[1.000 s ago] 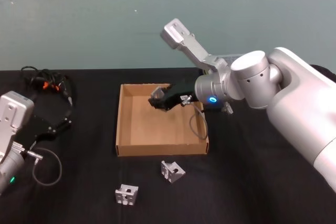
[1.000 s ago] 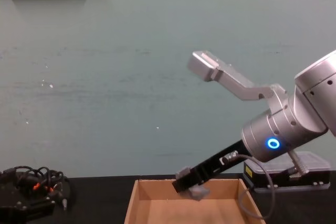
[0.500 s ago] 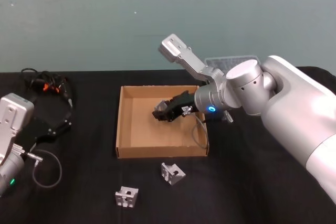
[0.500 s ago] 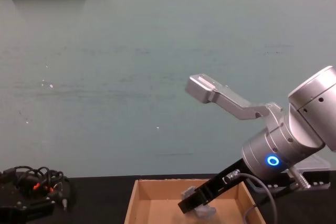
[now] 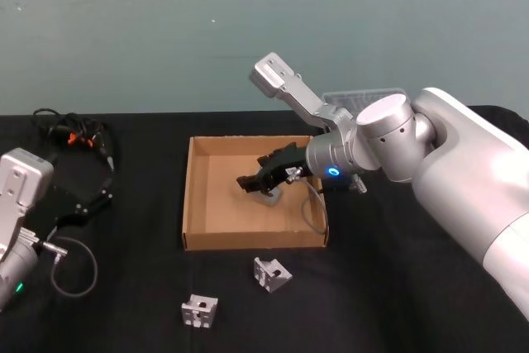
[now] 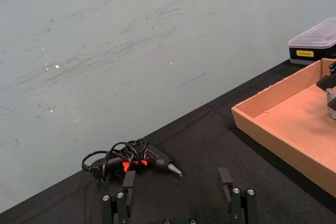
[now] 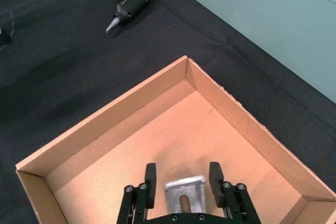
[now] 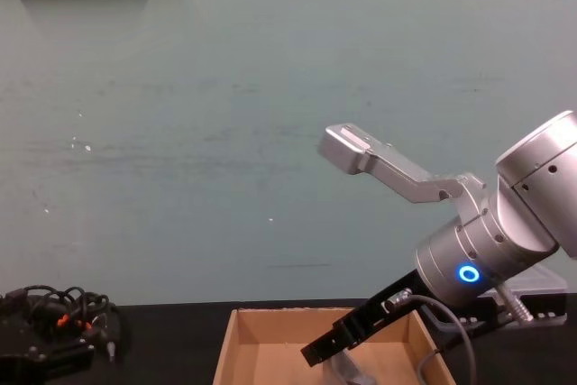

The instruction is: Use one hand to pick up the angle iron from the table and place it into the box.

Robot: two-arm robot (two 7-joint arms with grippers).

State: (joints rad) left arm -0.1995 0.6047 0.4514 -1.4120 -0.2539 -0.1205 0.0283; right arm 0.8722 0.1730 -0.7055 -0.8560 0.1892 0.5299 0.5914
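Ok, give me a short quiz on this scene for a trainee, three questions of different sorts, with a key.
1. True or false: the right gripper reaches over the box.
2. How many angle irons lie on the table outside the box?
3. The angle iron between the right gripper's fingers is: A) within the box's walls; B) on the bare table; C) atop the box's wall.
Key: 1 true; 2 two; 3 A.
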